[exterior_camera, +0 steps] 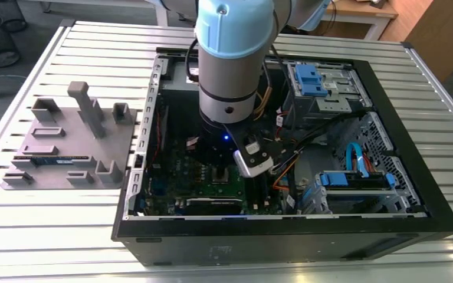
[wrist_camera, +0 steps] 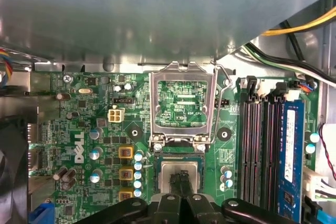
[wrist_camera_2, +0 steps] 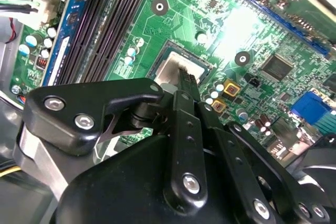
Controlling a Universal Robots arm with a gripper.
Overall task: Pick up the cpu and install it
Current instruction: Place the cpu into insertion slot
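On the slatted desk (exterior_camera: 61,236), the open computer case (exterior_camera: 289,243) walls the arm in closely. On the motherboard (wrist_camera: 79,129) the socket frame (wrist_camera: 155,103) stands hinged open. The cpu (wrist_camera: 167,174) lies square in the socket beside it, with the gripper (wrist_camera: 181,178) pressed together on its top.

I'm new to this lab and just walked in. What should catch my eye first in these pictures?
The pale blue arm plunges into the open black computer case in the middle of the exterior view. In the first wrist view, its claw sits over the silvery cpu, beside the flipped-open metal socket frame.
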